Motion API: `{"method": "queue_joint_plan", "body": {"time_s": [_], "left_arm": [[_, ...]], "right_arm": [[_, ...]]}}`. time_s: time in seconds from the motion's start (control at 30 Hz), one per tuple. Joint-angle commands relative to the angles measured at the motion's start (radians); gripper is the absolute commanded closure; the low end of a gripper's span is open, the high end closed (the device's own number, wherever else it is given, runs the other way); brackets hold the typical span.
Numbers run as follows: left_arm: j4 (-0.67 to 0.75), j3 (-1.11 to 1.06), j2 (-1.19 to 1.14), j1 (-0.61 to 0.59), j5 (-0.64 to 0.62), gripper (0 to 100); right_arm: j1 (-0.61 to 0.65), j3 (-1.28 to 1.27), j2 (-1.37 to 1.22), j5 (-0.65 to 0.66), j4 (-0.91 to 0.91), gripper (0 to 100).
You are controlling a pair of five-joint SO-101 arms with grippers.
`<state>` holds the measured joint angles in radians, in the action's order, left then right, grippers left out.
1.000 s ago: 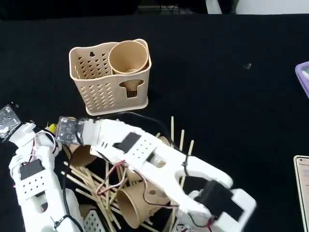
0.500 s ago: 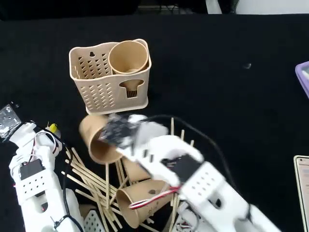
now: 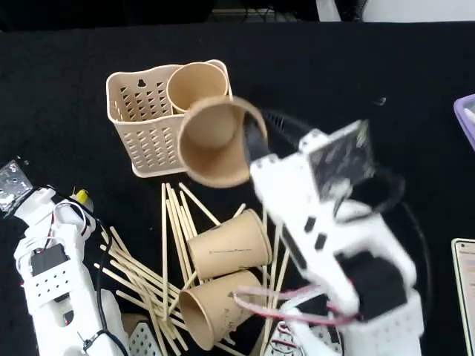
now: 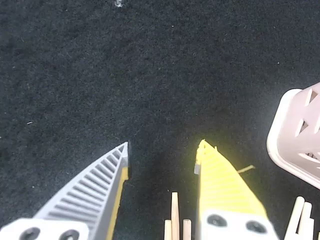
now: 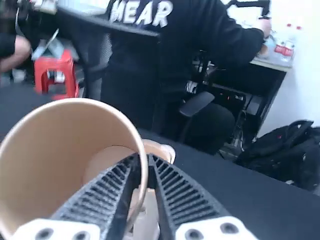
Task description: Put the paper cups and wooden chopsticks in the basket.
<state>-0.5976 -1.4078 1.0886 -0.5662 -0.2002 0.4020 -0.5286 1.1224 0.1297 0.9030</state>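
Observation:
A beige slotted basket (image 3: 148,126) stands at the back left with one paper cup (image 3: 197,85) upright inside it. My right gripper (image 3: 250,141) is shut on the rim of a second paper cup (image 3: 214,142), held tilted in the air just in front of the basket. In the right wrist view the fingers (image 5: 141,160) pinch that cup's wall (image 5: 60,150). Two more cups (image 3: 228,245) (image 3: 215,308) lie on their sides among scattered wooden chopsticks (image 3: 165,237). My left gripper (image 4: 162,150) is open low over the black cloth, near the basket's corner (image 4: 297,135).
The left arm's body (image 3: 48,271) stands at the near left beside the chopstick pile. A purple object (image 3: 466,119) and a white card (image 3: 464,274) sit at the right edge. Black cloth lies bare behind and right of the basket.
My right arm lifted a cup from the left of the pile and swung it up and back toward the basket. The left arm stayed still.

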Motion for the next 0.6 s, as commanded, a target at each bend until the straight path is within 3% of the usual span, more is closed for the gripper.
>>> {"method": "queue_joint_plan", "body": {"time_s": [0.0,0.23,0.57], "left_arm": [[0.012,0.005,0.003,-0.008,-0.006,78],[0.011,0.004,0.003,-0.008,-0.006,78],[0.011,0.004,0.003,-0.008,-0.006,78]], "right_arm": [[-0.037,0.206,-0.234,-0.107,-0.094,98.8],[-0.038,0.504,-0.627,-0.153,-0.083,98.8],[-0.04,0.789,-0.905,-0.147,0.137,98.8]]}}
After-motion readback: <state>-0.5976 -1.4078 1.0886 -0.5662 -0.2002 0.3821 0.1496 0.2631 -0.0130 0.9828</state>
